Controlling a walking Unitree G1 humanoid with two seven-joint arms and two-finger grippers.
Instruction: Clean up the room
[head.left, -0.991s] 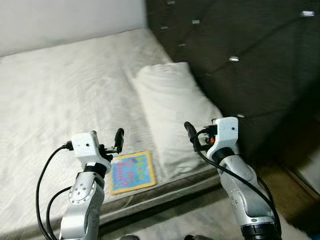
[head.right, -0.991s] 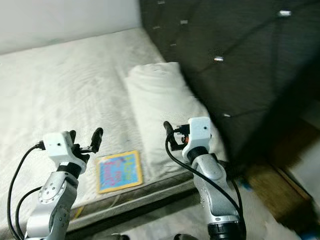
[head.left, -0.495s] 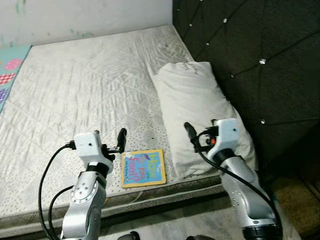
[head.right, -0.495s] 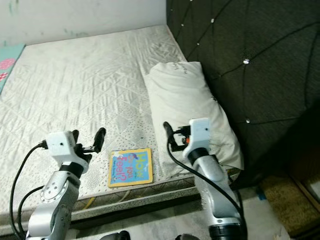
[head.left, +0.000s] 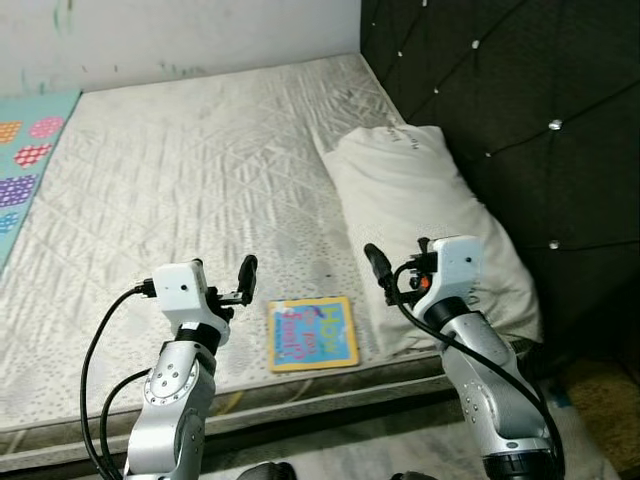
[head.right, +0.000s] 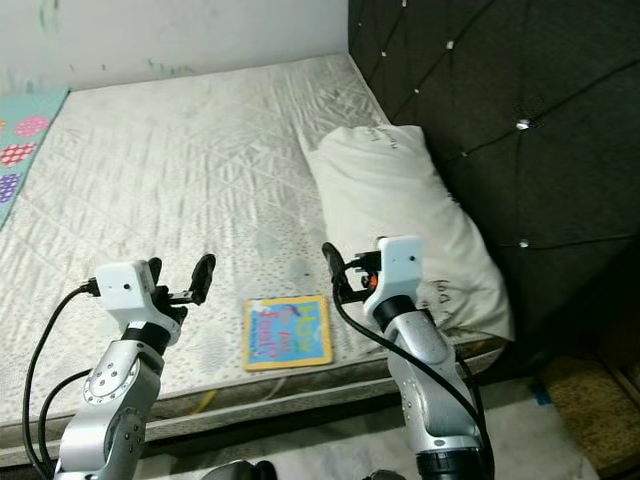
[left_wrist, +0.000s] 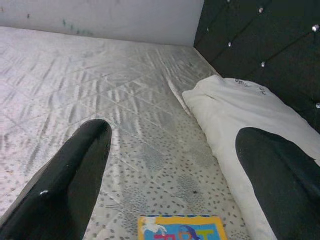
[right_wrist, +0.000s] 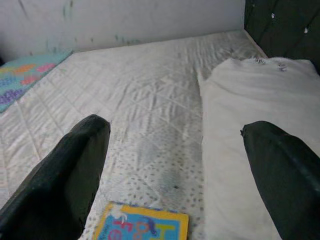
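Fingers of the left gripper stand wide apart with nothing between them, hovering above the near edge of the bare quilted white mattress. The right gripper hangs beside it, also over the near edge, its two black fingers likewise spread wide and empty. Both silver arms reach forward from below, with black cables looping along them.

Between the two grippers, and just beyond them, a flat square children's book with a yellow border and blue cover lies on the mattress, close to its near edge. Neither gripper touches it. In both wrist views the book's top edge sits low between the fingers.

To the right of the book, a long white pillow lies along the mattress's right edge, against the dark tufted headboard with shiny studs. The book's right side is just beside the pillow's near end; I cannot tell whether they touch.

Along the mattress's far edge runs a pale wall with faint green marks. At the far left corner a teal play mat with coloured squares overlaps the mattress edge.
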